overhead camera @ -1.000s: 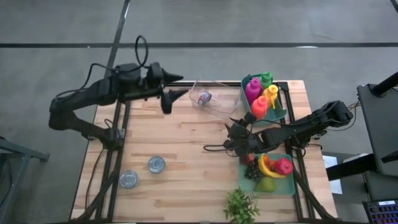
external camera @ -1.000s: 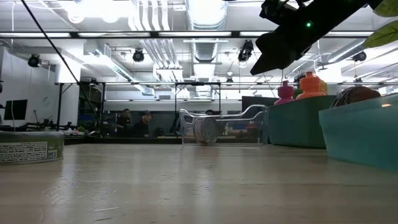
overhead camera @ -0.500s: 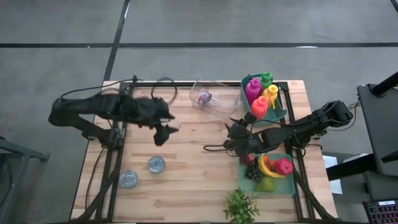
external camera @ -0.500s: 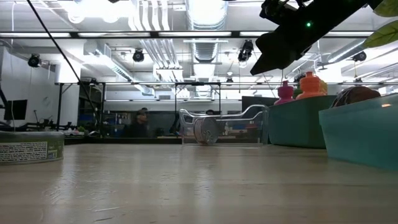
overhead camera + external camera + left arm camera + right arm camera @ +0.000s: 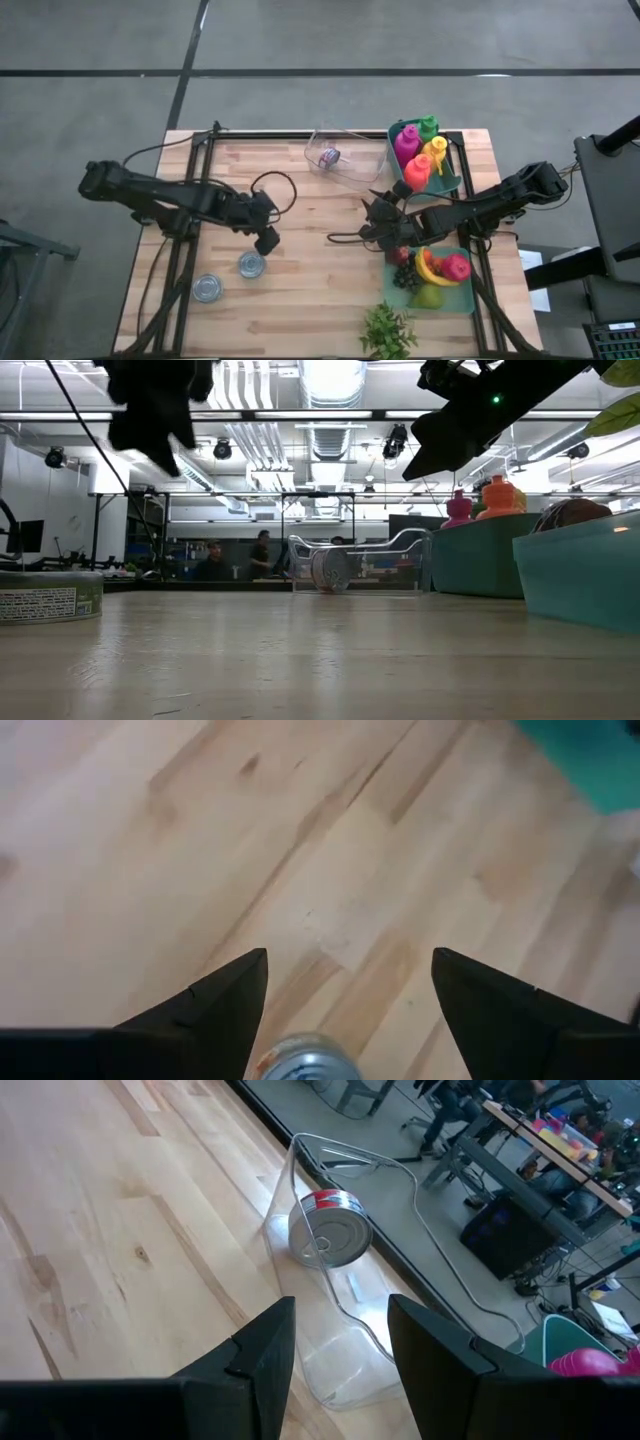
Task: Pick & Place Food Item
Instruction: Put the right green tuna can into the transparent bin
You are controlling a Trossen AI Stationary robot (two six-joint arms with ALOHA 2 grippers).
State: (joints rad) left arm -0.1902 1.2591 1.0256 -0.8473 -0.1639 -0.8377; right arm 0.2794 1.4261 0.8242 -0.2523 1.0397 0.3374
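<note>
Two tin cans stand upright on the wooden table near its front left: one can and a second closer to the edge. My left gripper hangs open well above and beyond the first can, pointing steeply down; that can's top shows low between its fingers. A third can lies on its side in a clear bin at the far edge. My right gripper waits open at mid-right, facing that bin.
A teal bin of coloured bottles stands at the far right. A teal bin of fruit sits at the near right, with a green plant sprig in front of it. Bare wood lies in the middle. People move in the room behind.
My left gripper has swung from the far edge beside the clear bin toward the table's near edge and come down, tipping from nearly level to pointing steeply down and rolling. It now hangs over the can at front left. The gap between its fingers looks the same.
</note>
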